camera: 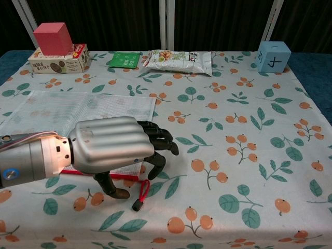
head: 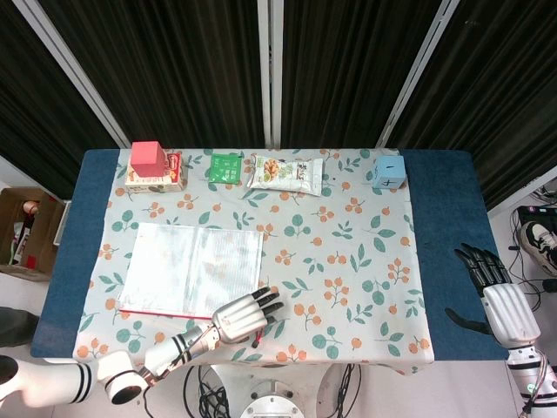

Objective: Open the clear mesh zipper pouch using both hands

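The clear mesh pouch [head: 187, 266] lies flat on the left half of the floral cloth, its red zipper edge [camera: 78, 173] along the front. The red zipper pull with its black end [camera: 139, 197] trails off the pouch's front right corner. My left hand [head: 244, 315] is over that corner, fingers apart and slightly curled, thumb [camera: 110, 190] down beside the pull; it holds nothing that I can see. In the head view the left hand [camera: 111, 148] hides the corner. My right hand [head: 498, 294] is spread open over the blue cloth at the table's right edge, far from the pouch.
Along the back stand a red cube [head: 148, 157] on a snack box [head: 157, 180], a green packet [head: 225, 166], a snack bag [head: 285, 172] and a blue cube [head: 390, 171]. A cardboard box [head: 24, 226] sits on the floor to the left.
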Robot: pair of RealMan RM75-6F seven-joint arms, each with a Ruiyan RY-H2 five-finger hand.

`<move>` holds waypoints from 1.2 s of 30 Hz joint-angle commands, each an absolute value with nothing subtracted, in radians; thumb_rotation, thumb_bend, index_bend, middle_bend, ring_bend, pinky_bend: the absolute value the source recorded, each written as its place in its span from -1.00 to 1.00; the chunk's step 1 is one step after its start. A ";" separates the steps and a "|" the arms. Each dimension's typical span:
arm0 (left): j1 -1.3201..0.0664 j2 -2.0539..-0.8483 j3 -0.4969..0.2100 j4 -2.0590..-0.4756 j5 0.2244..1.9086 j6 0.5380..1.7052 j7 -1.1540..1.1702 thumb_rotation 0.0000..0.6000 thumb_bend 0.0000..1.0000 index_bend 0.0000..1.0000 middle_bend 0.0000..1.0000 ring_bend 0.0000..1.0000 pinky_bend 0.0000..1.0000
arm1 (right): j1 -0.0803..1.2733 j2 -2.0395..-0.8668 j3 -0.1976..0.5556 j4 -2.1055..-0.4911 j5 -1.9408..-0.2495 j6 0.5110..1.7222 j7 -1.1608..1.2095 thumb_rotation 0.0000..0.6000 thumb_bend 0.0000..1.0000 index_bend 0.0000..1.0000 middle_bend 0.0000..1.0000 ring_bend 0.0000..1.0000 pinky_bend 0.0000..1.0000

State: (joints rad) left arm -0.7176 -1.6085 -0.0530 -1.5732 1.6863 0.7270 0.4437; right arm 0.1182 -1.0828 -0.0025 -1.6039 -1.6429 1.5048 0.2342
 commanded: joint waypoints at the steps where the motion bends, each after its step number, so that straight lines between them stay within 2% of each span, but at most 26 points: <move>1: -0.735 -1.626 -0.056 -1.573 1.658 0.706 0.470 1.00 -0.67 -0.06 -0.72 -0.82 -0.71 | 0.116 -1.084 -0.001 -1.599 -1.644 1.510 0.240 1.00 -0.84 -1.00 -1.00 -1.00 -1.00; 12: -0.758 -1.654 -0.051 -1.577 1.535 0.683 0.582 1.00 -0.66 -0.03 -0.72 -0.82 -0.71 | 0.117 -1.088 0.005 -1.580 -1.648 1.517 0.265 1.00 -0.84 -1.00 -1.00 -1.00 -1.00; 24: -0.780 -1.662 -0.026 -1.574 1.517 0.718 0.574 1.00 -0.55 0.10 -0.69 -0.82 -0.71 | 0.115 -1.090 0.005 -1.569 -1.644 1.516 0.277 1.00 -0.84 -1.00 -1.00 -1.00 -1.00; 30: -0.787 -1.661 -0.014 -1.573 1.502 0.724 0.580 1.00 -0.44 0.15 -0.68 -0.82 -0.71 | 0.115 -1.091 0.004 -1.565 -1.646 1.517 0.282 1.00 -0.84 -1.00 -1.00 -1.00 -1.00; 36: -0.787 -1.666 0.001 -1.570 1.514 0.755 0.559 1.00 -0.22 0.28 -0.62 -0.82 -0.71 | 0.116 -1.090 0.004 -1.564 -1.649 1.517 0.284 1.00 -0.84 -1.00 -1.00 -1.00 -1.00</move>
State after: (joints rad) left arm -0.7877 -1.6645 -0.0027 -1.5704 1.5077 0.7471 0.5652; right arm 0.1159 -1.0903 0.0044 -1.5642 -1.6492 1.5173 0.2835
